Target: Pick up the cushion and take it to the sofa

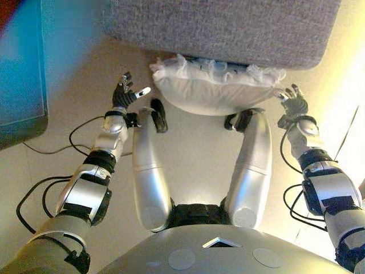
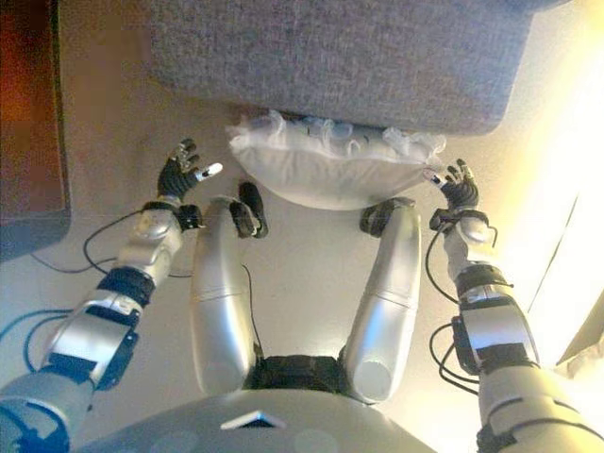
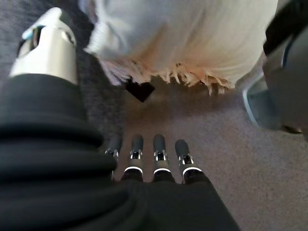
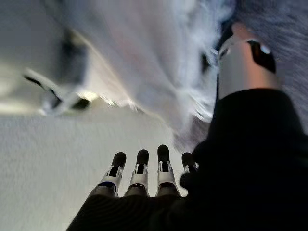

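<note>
Cushion [image 1: 214, 91], white and frilled, is seen resting against the grey sofa's [image 1: 228, 28] lower edge. The left hand [image 1: 124, 91] is held apart, fingers straight. The right hand [image 1: 293, 103] is spread, perhaps touching the cushion's corner.
</note>
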